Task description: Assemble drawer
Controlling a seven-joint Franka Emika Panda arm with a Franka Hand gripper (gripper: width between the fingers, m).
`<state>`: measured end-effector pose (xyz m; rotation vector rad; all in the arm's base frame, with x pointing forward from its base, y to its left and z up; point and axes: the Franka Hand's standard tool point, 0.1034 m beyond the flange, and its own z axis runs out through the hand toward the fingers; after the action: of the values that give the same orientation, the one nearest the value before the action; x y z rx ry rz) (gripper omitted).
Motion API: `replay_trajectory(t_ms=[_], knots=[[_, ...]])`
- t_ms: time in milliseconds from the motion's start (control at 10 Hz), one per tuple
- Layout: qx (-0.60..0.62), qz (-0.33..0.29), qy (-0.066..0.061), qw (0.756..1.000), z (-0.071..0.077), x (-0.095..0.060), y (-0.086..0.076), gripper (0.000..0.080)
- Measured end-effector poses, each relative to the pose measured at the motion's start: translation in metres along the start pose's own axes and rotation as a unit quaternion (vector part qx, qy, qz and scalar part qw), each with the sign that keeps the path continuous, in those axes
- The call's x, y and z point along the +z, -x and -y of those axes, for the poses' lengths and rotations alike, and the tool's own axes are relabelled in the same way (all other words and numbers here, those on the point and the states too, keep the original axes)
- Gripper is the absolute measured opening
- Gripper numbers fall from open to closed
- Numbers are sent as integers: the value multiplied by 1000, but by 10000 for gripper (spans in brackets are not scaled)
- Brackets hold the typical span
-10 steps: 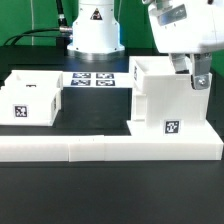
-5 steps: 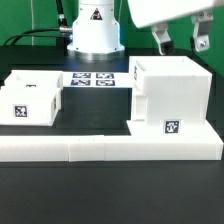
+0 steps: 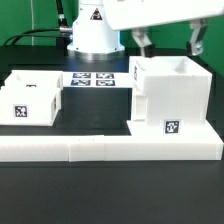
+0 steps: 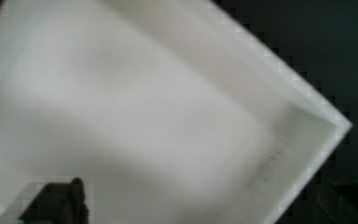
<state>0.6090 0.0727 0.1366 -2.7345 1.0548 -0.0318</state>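
The drawer's tall white housing [image 3: 170,100] stands open-topped at the exterior view's right, with a square tag on its front. My gripper [image 3: 170,44] hangs open and empty just above its back rim, one dark finger [image 3: 143,45] on each side of the opening. In the wrist view the housing's white inside [image 4: 158,110] fills the picture, and my gripper [image 4: 211,205] shows only as dark fingertips [image 4: 60,200] at the edge. One small white tray [image 3: 30,100] with a tag sits at the exterior view's left. A second tray is just behind it.
A long low white L-shaped bar [image 3: 110,148] runs along the front, with the housing against it. The marker board [image 3: 95,80] lies behind, between trays and housing. The robot's base [image 3: 95,30] stands at the back.
My gripper has risen from the housing's front wall near its right corner, shifted to the exterior view's left and spread its fingers wider. The housing and trays have not moved.
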Motion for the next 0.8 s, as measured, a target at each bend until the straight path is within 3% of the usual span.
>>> replay_trajectory(t_ms=[100,200,600,800], knots=[[-88,-3,29,996,-9,-4,-4,649],[-121,-6,42,992,-7,-4,-2,649],[-277,2,43,960,-11,-4,-4,649],[-387,15,60,920,-47,-11,-15,649]])
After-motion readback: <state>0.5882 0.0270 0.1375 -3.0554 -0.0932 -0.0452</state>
